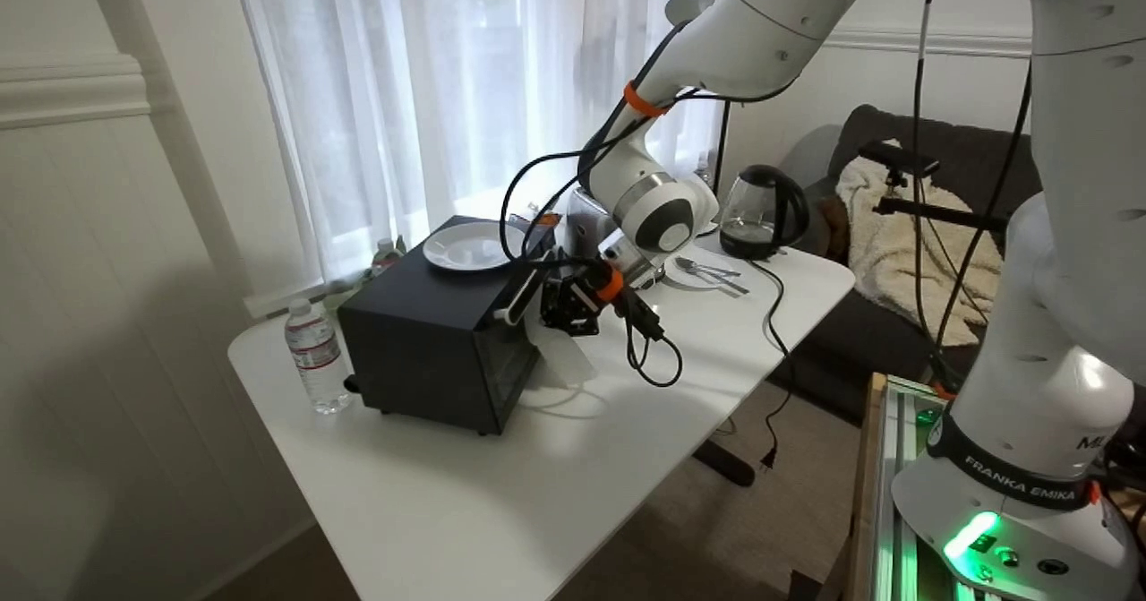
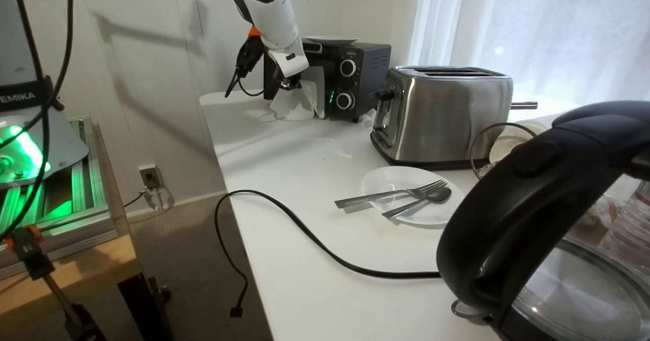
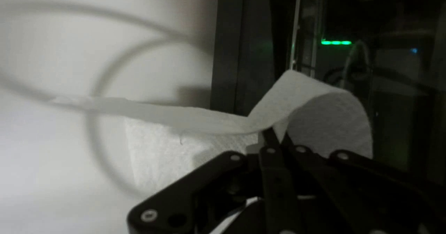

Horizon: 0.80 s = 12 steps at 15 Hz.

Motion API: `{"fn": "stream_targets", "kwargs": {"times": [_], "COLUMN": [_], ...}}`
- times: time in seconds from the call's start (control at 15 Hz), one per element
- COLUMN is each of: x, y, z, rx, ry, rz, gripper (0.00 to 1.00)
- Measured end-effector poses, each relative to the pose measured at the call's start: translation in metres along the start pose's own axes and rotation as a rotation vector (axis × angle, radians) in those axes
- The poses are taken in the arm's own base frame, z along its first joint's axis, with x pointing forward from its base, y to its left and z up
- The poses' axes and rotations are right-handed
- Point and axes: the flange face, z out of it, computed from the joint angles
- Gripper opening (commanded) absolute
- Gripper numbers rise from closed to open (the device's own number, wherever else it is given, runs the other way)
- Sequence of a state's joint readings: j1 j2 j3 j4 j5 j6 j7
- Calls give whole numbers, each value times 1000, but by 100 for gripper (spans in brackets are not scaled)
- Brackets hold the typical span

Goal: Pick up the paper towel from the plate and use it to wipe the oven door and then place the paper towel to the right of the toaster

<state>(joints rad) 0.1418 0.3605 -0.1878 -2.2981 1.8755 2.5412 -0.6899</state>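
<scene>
The white paper towel (image 1: 564, 359) is pinched in my gripper (image 1: 562, 305) and hangs down in front of the black oven. My gripper (image 3: 277, 136) is shut on the paper towel (image 3: 209, 122) in the wrist view; one end curls up against or close to the oven door (image 3: 393, 129), contact unclear. The towel (image 2: 293, 102) also shows below the gripper (image 2: 290, 83). The dark oven door (image 1: 508, 359) is partly hidden. The silver toaster (image 2: 452, 117) stands beside the oven. One white plate (image 1: 467, 247) lies on the oven; another plate (image 2: 386, 178) lies before the toaster.
A fork (image 2: 391, 193) and a spoon (image 2: 437, 195) lie on the plate by the toaster. A kettle (image 1: 750, 216) stands at the table's end, its black cord (image 2: 325, 244) crossing the table. A water bottle (image 1: 315, 359) stands beside the oven (image 1: 407, 350).
</scene>
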Motion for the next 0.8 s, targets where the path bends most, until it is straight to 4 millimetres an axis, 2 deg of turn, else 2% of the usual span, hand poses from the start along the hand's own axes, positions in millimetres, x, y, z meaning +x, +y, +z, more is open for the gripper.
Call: {"fn": "stream_targets", "kwargs": {"times": [0.4, 0.67, 0.8], "x": [-44, -60, -61], "y": [-11, -17, -18], "z": [30, 38, 37], "rx": [-37, -45, -38], "ry": [-137, -190, -199], "rz": [-118, -170, -173], "gripper": [0, 0, 0]}}
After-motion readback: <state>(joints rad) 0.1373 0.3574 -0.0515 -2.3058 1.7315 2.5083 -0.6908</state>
